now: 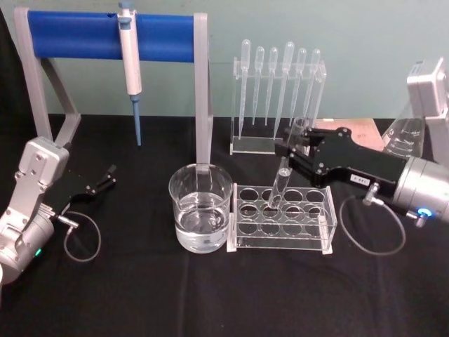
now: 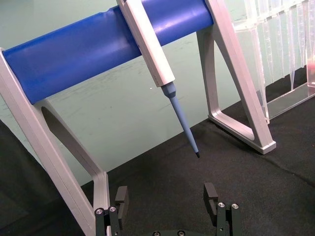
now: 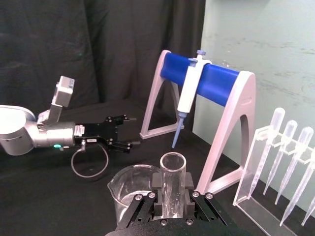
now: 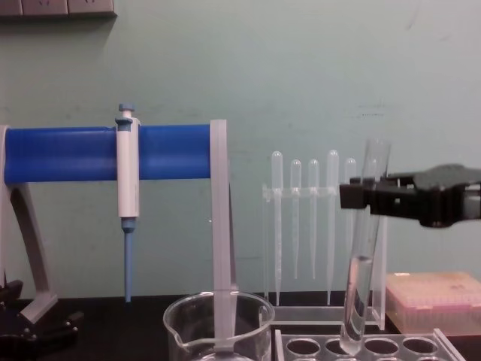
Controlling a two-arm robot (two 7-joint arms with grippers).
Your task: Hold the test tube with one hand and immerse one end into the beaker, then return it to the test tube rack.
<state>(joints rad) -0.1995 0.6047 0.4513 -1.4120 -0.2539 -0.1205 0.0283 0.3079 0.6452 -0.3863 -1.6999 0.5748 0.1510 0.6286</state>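
Above the test tube rack [image 1: 280, 242], the right gripper [image 1: 293, 153] is clamping the test tube [image 1: 283, 179] near its mouth. The tube's long axis is leaning, with its round end hanging at a rack hole. The beaker [image 1: 184, 210] is sitting just left of the rack. The left gripper [image 1: 105, 177] is idling far left, jaws apart.

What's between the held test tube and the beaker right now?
Head view: only the left end of the test tube rack, its holes empty, separates the test tube, held tilted in the right gripper, from the beaker.
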